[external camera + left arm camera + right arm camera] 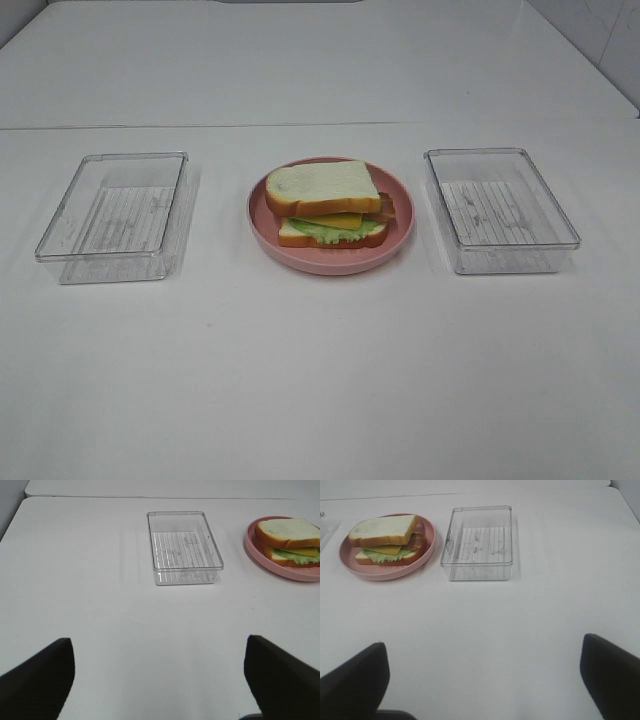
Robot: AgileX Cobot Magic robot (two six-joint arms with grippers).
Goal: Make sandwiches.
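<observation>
A stacked sandwich [327,203] lies on the pink plate [400,240] at the table's middle: white bread on top, yellow cheese, bacon and green lettuce between, bread below. The same sandwich [291,541] shows in the left wrist view, and again [387,539] in the right wrist view. My left gripper [160,680] hangs open over bare table, well short of the left tray, nothing between its fingers. My right gripper [485,680] is open too, wide, over bare table short of the right tray. Neither arm appears in the high view.
Two clear rectangular trays flank the plate, one on the left [115,215] and one on the right [498,208], both holding nothing. The left tray [182,547] and right tray [477,542] show in the wrist views. The table is white.
</observation>
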